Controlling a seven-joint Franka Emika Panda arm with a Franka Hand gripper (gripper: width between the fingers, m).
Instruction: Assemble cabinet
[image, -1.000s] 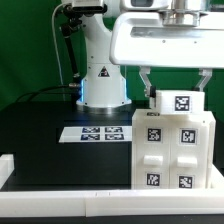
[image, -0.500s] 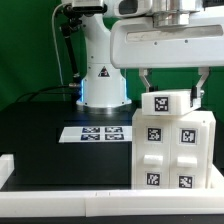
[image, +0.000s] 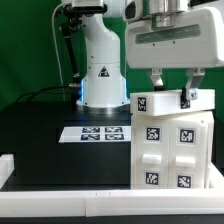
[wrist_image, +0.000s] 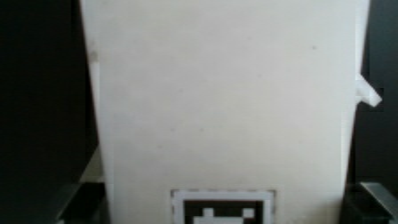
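My tool (image: 172, 88) sits directly above the cabinet (image: 172, 150), its two fingers (image: 156, 80) pointing down and spread about as wide as the white top piece (image: 172, 102) they straddle. In the exterior view one finger comes down on the near side of that piece and one on its far side, and both seem to press against it, so I read the tool as closed on the top piece, though I cannot see the contact on the far side clearly. The piece sits slightly tilted on the cabinet body, its end toward the exterior view's left lower than the other.

The cabinet stands upright on the black bench (image: 50, 150), toward the exterior view's right and near the front edge. Its front face shows two tall panels side by side, each with two black-and-white tags (image: 154, 135).

From the wrist view I see mostly a broad white panel (wrist_image: 214, 90) filling the frame, with part of a tag (wrist_image: 224, 208) at its lower edge and dark background on either side; the fingers are barely visible there.

Just beside the cabinet, toward the exterior view's left, the marker board (image: 95, 132) lies flat on the bench. Behind it stands the arm's white base (image: 100, 75), with dark cables (image: 66, 50) hanging next to it. A white rail (image: 60, 190) runs along the front edge of the bench.
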